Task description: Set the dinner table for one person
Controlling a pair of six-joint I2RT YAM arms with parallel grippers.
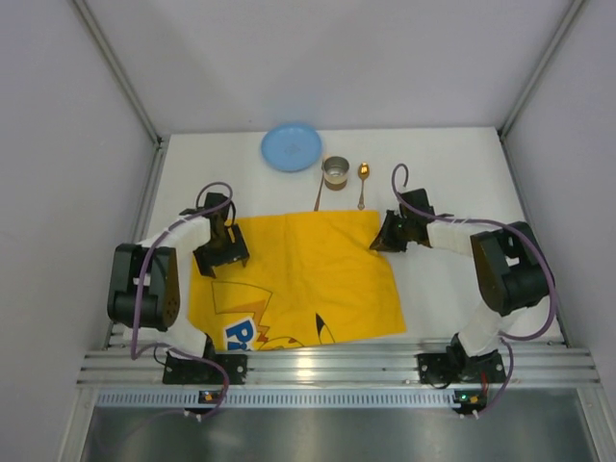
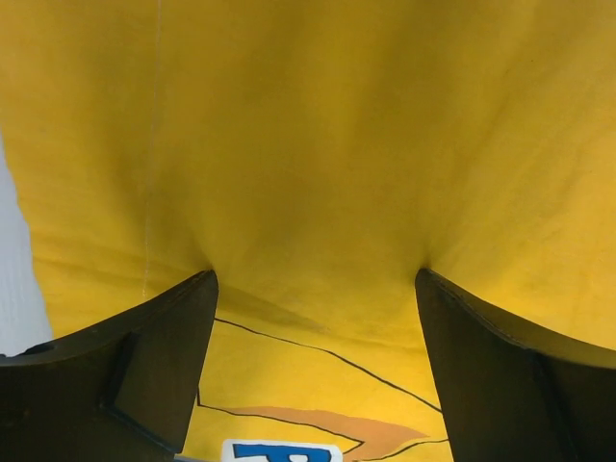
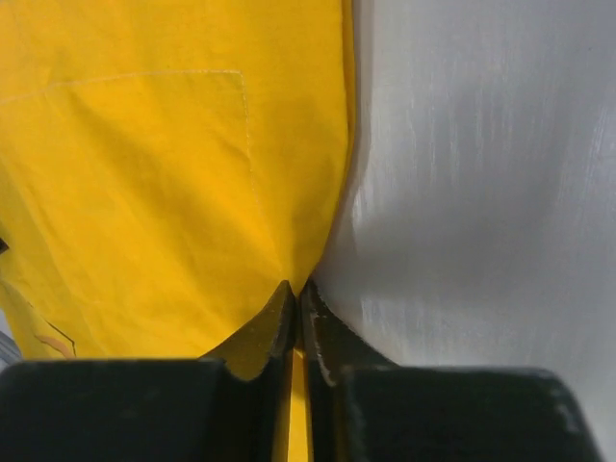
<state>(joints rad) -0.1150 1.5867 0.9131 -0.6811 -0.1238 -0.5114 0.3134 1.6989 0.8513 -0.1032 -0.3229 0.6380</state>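
yellow cloth mat [image 1: 298, 279] lay on the white dinner table [image 1: 452, 173], near its front rail [image 1: 337, 366]. right gripper [image 3: 296, 289] was pinched closed on the mat's right edge. left gripper [image 2: 313, 284] stood spread wide over the mat, grasping nothing. blue plate [image 1: 291, 146] sat at the far side.

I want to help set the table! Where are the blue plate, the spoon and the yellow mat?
blue plate [image 1: 292, 147], top view, middle of the dish
spoon [image 1: 363, 172], top view, its rounded bowl end
yellow mat [image 1: 308, 274], top view, plain middle of the cloth
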